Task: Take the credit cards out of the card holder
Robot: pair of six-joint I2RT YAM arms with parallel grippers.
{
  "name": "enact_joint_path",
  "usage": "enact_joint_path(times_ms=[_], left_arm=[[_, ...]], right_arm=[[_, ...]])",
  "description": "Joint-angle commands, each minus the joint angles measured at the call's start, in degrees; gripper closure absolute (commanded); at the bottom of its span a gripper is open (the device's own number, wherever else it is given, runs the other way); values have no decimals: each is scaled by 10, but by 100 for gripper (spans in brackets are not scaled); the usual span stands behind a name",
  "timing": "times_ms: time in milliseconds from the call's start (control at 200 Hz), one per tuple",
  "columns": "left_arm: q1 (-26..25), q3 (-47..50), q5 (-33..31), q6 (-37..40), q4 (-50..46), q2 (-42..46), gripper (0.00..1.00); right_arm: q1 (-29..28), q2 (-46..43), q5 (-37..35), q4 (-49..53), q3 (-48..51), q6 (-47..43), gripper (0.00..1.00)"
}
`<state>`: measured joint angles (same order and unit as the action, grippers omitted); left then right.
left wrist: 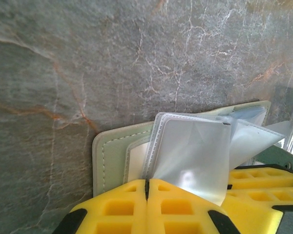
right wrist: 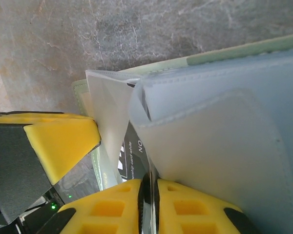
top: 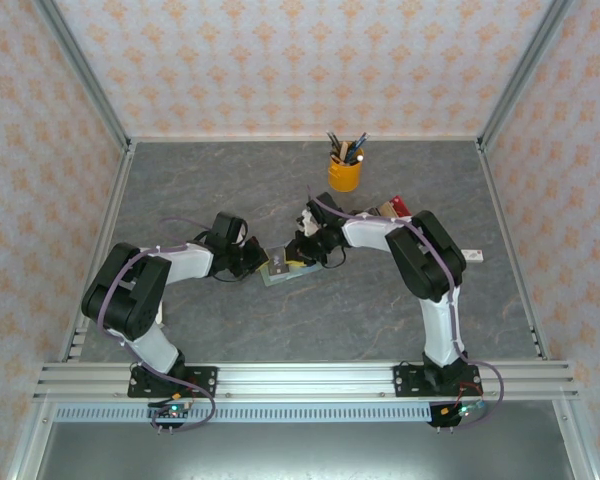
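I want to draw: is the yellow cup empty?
No, several pens stick up out of the yellow cup.

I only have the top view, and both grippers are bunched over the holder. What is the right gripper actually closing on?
Observer: Right gripper is closing on the edge of a clear sleeve fanned up out of the holder.
Operator: Any card showing in there?
Observer: Yes, a dark card with white print sits inside the sleeves, right beside that edge.
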<state>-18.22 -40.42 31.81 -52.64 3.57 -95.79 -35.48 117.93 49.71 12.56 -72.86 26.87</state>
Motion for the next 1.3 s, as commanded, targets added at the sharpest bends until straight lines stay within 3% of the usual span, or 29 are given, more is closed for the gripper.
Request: enact_joint_path(times_ms=[0,145,270,641,1041,1296], left_arm=[[-14,31,-24,3,-21,-55,100],[-16,36,-18,5,-16,-52,100],[-16,37,-20,6,-19,-43,100],[-9,22,-44,27,-66,15,83],[-6,22,-47,32,-76,23,84],[-6,6,-46,39,-91,41,83]], right_arm=[[-34,32,-43,38,-24,-37,84],[-47,40,-92,72,-43,-43,87],[-48,28,-107,72,-37,-37,100],[-14,-64,-131,85,17,-30,100],[4,-102,-141,92,41,-32,100],[11,-112,-95,89,50,-40,100]])
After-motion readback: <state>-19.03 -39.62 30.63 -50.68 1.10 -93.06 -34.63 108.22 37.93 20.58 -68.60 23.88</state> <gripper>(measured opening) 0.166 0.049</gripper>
